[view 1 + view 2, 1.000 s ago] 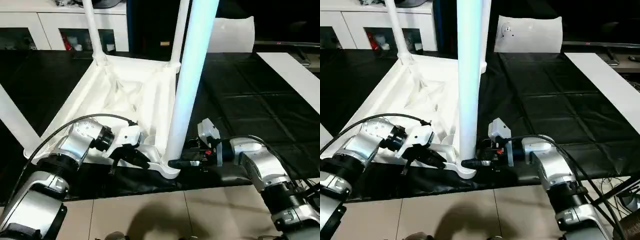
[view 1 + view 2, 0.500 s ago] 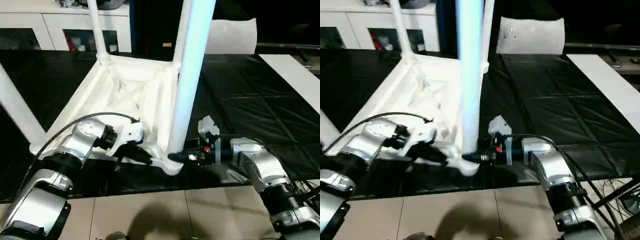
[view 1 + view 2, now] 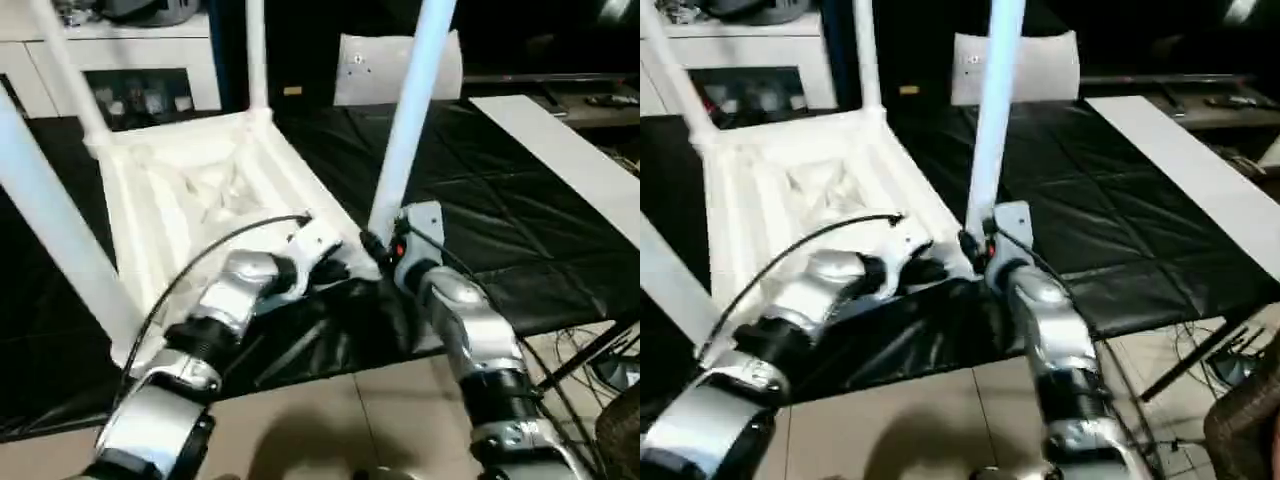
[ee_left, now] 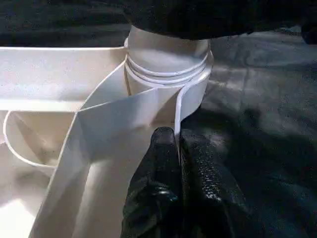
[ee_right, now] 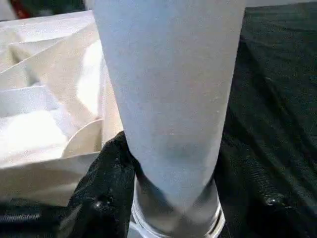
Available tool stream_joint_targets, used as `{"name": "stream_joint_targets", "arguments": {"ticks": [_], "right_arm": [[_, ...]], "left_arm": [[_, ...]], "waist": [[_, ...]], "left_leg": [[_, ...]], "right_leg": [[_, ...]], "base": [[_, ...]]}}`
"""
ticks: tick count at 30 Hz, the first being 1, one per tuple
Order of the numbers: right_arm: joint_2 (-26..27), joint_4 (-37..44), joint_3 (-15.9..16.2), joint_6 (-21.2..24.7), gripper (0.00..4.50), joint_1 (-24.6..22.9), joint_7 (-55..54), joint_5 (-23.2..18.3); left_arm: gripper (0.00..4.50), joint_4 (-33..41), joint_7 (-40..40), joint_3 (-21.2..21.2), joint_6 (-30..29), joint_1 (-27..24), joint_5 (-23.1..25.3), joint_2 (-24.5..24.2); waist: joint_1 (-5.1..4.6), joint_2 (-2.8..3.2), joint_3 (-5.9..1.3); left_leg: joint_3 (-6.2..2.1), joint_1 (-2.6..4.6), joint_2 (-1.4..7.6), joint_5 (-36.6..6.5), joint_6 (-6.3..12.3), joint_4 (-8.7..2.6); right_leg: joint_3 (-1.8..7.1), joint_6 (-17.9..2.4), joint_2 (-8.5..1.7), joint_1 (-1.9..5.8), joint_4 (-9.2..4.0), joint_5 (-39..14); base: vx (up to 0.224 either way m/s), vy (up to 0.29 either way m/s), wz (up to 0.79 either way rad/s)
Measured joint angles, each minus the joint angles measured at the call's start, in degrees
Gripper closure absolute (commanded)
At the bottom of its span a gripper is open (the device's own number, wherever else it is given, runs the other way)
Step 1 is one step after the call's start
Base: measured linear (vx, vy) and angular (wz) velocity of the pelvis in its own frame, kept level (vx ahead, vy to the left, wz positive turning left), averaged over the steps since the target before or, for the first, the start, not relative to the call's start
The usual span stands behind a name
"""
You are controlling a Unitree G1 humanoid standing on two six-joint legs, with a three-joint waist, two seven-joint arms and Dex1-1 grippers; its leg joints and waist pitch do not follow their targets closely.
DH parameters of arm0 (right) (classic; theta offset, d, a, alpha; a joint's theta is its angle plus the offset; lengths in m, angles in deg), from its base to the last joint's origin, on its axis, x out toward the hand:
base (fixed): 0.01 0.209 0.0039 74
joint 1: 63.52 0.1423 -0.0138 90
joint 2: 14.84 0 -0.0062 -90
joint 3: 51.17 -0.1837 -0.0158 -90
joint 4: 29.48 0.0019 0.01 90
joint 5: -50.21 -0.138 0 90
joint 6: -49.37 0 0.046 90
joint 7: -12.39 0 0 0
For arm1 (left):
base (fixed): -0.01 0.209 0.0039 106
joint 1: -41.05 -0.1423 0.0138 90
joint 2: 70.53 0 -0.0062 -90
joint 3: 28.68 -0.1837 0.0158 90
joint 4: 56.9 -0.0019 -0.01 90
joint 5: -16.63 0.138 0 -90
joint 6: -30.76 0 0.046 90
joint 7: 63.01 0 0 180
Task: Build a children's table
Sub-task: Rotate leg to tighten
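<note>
Both grippers stay at the near-corner leg (image 3: 410, 140): right gripper (image 5: 171, 198) clasping its base, left gripper (image 4: 179, 148) pinching the table's (image 3: 200, 190) rim beside it, after the table swung round, legs seemingly all fitted.

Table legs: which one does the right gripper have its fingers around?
The near leg rising just ahead of the right gripper, at the tabletop's corner socket; its fingers flank its base. The other legs stand at the far and left corners.
</note>
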Motion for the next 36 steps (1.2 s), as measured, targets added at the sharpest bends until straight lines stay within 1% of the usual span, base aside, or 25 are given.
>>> {"name": "stream_joint_targets", "arguments": {"ticks": [1,3,5,6,7,9,11,13,14,15,17,19,20,21,22,24,26,29,33,35,36], "right_arm": [[0.0,-0.2,0.0,-0.5,2.2,0.0,0.0,0.1],[0.1,-0.3,0.0,-1.2,1.86,-0.1,0.1,-0.1],[0.1,0.2,0.0,-1.9,1.8,-0.7,1.7,-1.1],[-0.1,0.6,0.0,-2.1,1.55,-1.2,2.6,-1.6],[-0.6,1.2,0.1,-2.3,1.47,-1.7,4.2,-2.2],[-2.4,2.8,1.0,-2.5,1.37,-3.1,9.3,-3.6],[-4.2,3.8,1.4,-2.7,1.09,-4.0,13.6,-4.5],[-6.7,4.6,3.0,-2.9,0.99,-4.2,17.6,-4.7],[-9.7,5.4,4.8,-3.3,0.9,-4.5,22.4,-5.2],[-11.1,5.6,5.5,-3.9,0.9,-4.6,25.2,-5.8],[-12.7,6.2,6.6,-4.7,0.58,-4.6,29.2,-6.2],[-14.6,6.8,7.7,-5.4,0.53,-4.6,32.7,-6.4],[-15.7,6.8,8.5,-6.0,0.53,-4.5,35.2,-6.5],[-16.2,6.8,8.9,-6.2,0.43,-4.6,36.2,-6.5],[-16.7,6.7,9.3,-6.6,0.17,-4.5,37.9,-6.6],[-16.9,6.5,10.0,-7.1,0.13,-4.4,40.0,-6.8],[-17.3,6.3,10.2,-7.2,0.07,-4.1,41.2,-7.1],[-18.5,6.3,10.5,-7.7,0.07,-4.0,42.4,-7.9],[-19.7,6.8,10.5,-7.9,0.07,-4.7,43.5,-8.3],[-20.1,7.1,10.5,-8.5,0.07,-5.3,43.6,-8.3],[-20.1,7.1,10.5,-8.7,0.0,-5.3,43.6,-8.2]], "left_arm": [[4.5,0.1,0.0,0.0,0.1,0.0,0.2,0.0],[4.5,0.5,0.0,-0.3,0.4,-0.1,0.5,-0.2],[4.5,1.6,0.9,-1.3,1.0,-0.5,0.7,-1.4],[4.5,1.9,1.9,-1.5,1.3,-0.5,0.8,-2.0],[4.5,2.4,3.1,-1.7,1.8,-0.7,0.8,-2.7],[4.5,3.8,6.1,-2.0,3.1,-1.6,0.3,-4.5],[4.5,4.4,8.7,-2.1,4.3,-2.1,-0.3,-5.8],[4.5,4.4,11.3,-2.2,6.0,-2.2,-0.5,-7.6],[4.5,4.5,14.1,-2.6,8.1,-2.4,-0.8,-9.4],[4.5,4.5,15.7,-2.9,9.7,-2.6,-0.9,-10.6],[4.5,4.3,18.3,-3.8,13.2,-2.7,-0.9,-12.5],[4.5,4.0,20.9,-4.0,14.8,-2.7,-1.0,-13.4],[4.5,3.8,23.2,-3.9,15.1,-2.7,-1.8,-13.9],[4.5,3.8,24.2,-3.9,15.1,-2.7,-2.2,-14.1],[4.5,3.6,26.0,-3.9,15.3,-2.7,-2.7,-14.3],[4.5,3.1,28.0,-4.0,15.9,-2.5,-2.9,-14.7],[4.5,1.9,28.3,-4.4,17.2,-1.9,-3.0,-14.7],[4.5,0.5,27.6,-4.5,17.7,-1.4,-2.7,-14.5],[4.5,0.4,27.5,-4.7,15.0,-0.7,-2.5,-14.4],[4.5,0.0,27.7,-4.9,15.0,-0.4,-2.5,-14.4],[4.06,-0.2,27.8,-5.0,15.0,-0.3,-2.5,-14.4]], "waist": [[0.0,0.0,0.0],[0.02,-0.01,0.01],[0.07,-0.02,0.01],[0.06,-0.02,0.01],[0.04,-0.02,0.01],[0.0,-0.05,0.03],[0.09,-0.06,0.03],[0.23,-0.05,0.03],[0.45,-0.03,0.02],[0.63,-0.03,0.02],[1.21,-0.04,0.02],[1.76,-0.03,0.02],[2.15,-0.04,0.02],[2.34,-0.04,0.03],[2.73,-0.04,0.03],[3.28,-0.04,0.03],[3.53,-0.04,0.03],[3.48,-0.05,0.03],[3.47,-0.05,0.03],[3.46,-0.05,0.03],[3.45,-0.05,0.03]], "left_leg": [[0.0,0.0,0.0,0.0,0.02,0.0],[0.0,-0.02,0.0,0.0,0.03,-0.05],[0.0,-0.12,0.03,0.0,0.02,-0.12],[0.0,-0.12,0.04,0.0,0.02,-0.16],[0.0,-0.12,0.04,0.0,0.02,-0.22],[0.01,-0.15,0.06,0.0,0.02,-0.38],[0.01,-0.22,0.14,0.0,0.02,-0.47],[0.01,-0.34,0.17,0.0,0.02,-0.62],[0.01,-0.54,0.3,0.0,0.02,-0.65],[0.02,-0.62,0.44,0.0,0.02,-0.64],[0.01,-0.67,0.73,0.0,0.02,-0.62],[0.01,-0.64,0.79,0.0,0.01,-0.63],[0.02,-0.63,0.81,0.0,0.0,-0.61],[0.03,-0.63,0.8,0.0,0.0,-0.6],[0.06,-0.62,0.78,0.0,0.0,-0.56],[0.08,-0.61,0.73,0.0,0.0,-0.48],[0.14,-0.58,0.71,0.0,0.0,-0.4],[0.17,-0.52,0.71,0.0,0.0,-0.29],[0.16,-0.35,0.74,0.0,-0.01,-0.23],[0.16,-0.23,0.75,0.0,-0.01,-0.24],[0.16,-0.22,0.74,0.0,-0.01,-0.25]], "right_leg": [[0.01,0.0,0.0,-0.01,0.0,0.0],[0.01,0.0,0.02,-0.04,0.02,0.0],[0.0,0.0,0.05,-0.16,0.05,0.0],[0.01,0.0,0.06,-0.18,0.07,0.0],[0.01,0.0,0.07,-0.21,0.09,0.0],[-0.01,-0.1,0.1,-0.31,0.11,0.2],[-0.08,-0.3,0.15,-0.41,0.19,0.4],[-0.15,-0.5,0.17,-0.57,0.25,0.5],[-0.26,-0.5,0.22,-0.74,0.26,0.5],[-0.34,-0.5,0.31,-0.79,0.25,0.5],[-0.53,-0.5,0.48,-0.82,0.26,0.5],[-0.62,-0.6,0.5,-0.79,0.28,0.4],[-0.64,-0.6,0.49,-0.76,0.29,0.4],[-0.64,-0.6,0.48,-0.75,0.28,0.4],[-0.61,-0.6,0.44,-0.73,0.28,0.4],[-0.61,-0.7,0.36,-0.66,0.29,0.4],[-0.61,-0.7,0.29,-0.58,0.3,0.5],[-0.61,-0.9,0.26,-0.5,0.3,0.6],[-0.64,-0.9,0.26,-0.32,0.34,0.6],[-0.64,-0.8,0.25,-0.22,0.33,0.6],[-0.64,-0.8,0.25,-0.22,0.33,0.6]], "base": [[0.0,0.0,0.0],[0.0,0.0,0.0],[0.0,0.0,0.0],[0.0,0.0,0.0],[0.0,0.0,0.0],[0.0,0.0,0.0],[0.0,0.0,0.0],[0.0,0.0,0.0],[0.0,0.0,0.0],[0.0,0.0,0.0],[0.0,0.0,0.0],[0.0,0.0,0.0],[0.0,0.0,0.0],[0.0,0.0,0.0],[0.0,0.0,0.0],[0.0,0.0,0.0],[0.0,0.0,0.0],[0.0,0.0,0.0],[0.0,0.0,0.0],[0.0,0.0,0.0],[0.0,0.0,0.0]]}}
